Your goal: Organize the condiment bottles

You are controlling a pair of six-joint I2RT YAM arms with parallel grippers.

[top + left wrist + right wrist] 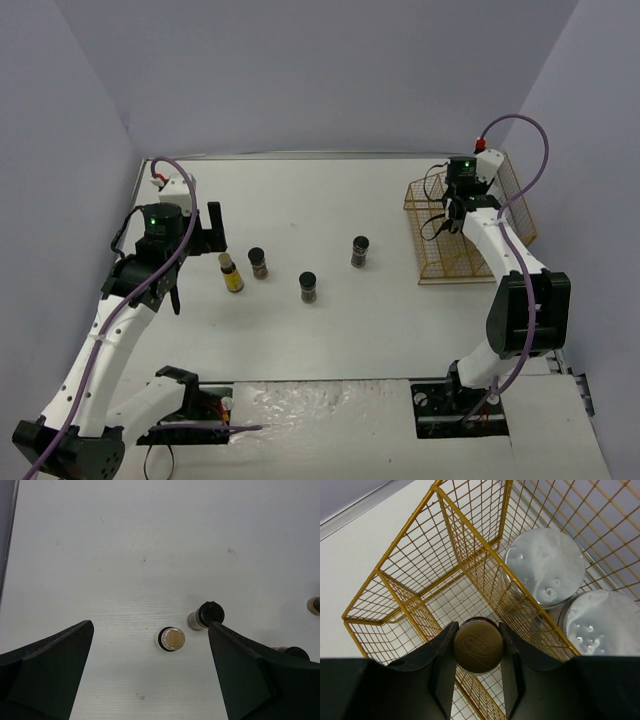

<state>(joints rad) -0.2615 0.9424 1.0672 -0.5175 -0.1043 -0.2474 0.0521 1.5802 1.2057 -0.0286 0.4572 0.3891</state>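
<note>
1. Gold wire makes up the basket (390, 552) at the far right of the surface (330, 200). We are mid-placement there, with the right claw (477, 630) clamped on a gold-capped jar (478, 647).
2. Two silver-lidded jars (545, 572) already stand touching each other beyond the divider (495, 554). The held one hangs in the compartment next to theirs, and we cannot tell whether its base has reached the mesh.
3. Next, we judge, comes a straight descent to the basket floor, then opening the claw. The divider runs just beside it on one side, so room is tight there and freer on the other.
4. Our left claw (150, 626) hangs spread apart, holding nothing, above a yellow jar (172, 639) on the surface.
5. One dark jar (206, 615) stands just beside that yellow one, so we expect a descent there to risk a knock. Two more dark jars (308, 286) stand apart with open surface around them.
</note>
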